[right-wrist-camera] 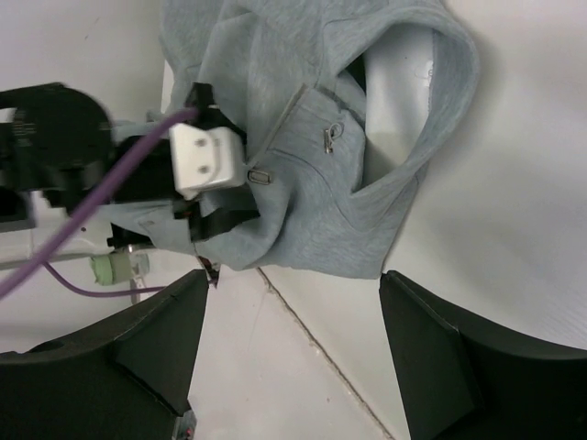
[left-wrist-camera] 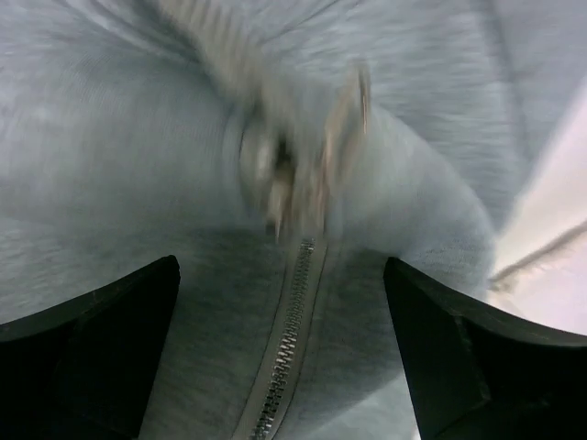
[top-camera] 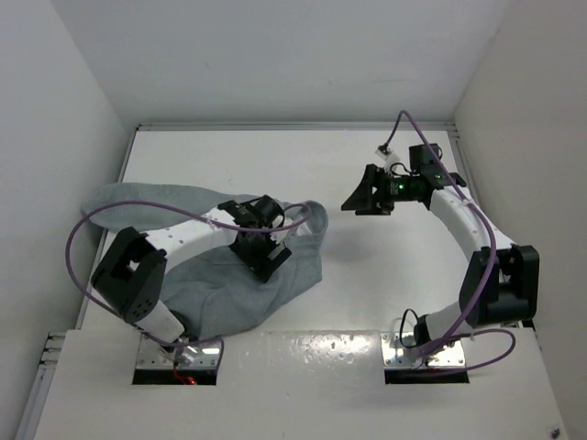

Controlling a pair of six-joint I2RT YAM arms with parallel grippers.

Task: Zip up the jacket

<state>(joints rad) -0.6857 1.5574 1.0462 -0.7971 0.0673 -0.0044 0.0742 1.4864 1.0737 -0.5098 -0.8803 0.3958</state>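
The jacket [top-camera: 206,293] lies in a soft heap on the table [top-camera: 385,284], at about 8 o'clock from the middle, seen from above. One part of it reaches out to 9 o'clock, close to the left wall [top-camera: 55,110].

Your left gripper [top-camera: 263,246] hangs right over the jacket. Its jaws are spread wide and hold nothing. In the left wrist view the zipper [left-wrist-camera: 289,339] runs between the two jaws. The teeth near the camera look joined. They lead up to the zipper slider [left-wrist-camera: 298,174], which is too blurry to see well.

Your right gripper [top-camera: 365,197] is at about 2 o'clock, up above bare table. Its jaws are apart and it holds nothing too.

I think the job is only partly done. Some of the zipper looks shut, but the top of the jacket gapes open in the right wrist view. The jacket is bunched up, so you cannot tell how much is left to zip. No one has hold of the slider yet.

The jacket sits close to the table edge at 6 o'clock and the left wall at 9 o'clock, so there is little room there. From 12 o'clock round to 4 o'clock the table is bare, so you have the most room to move on that side.
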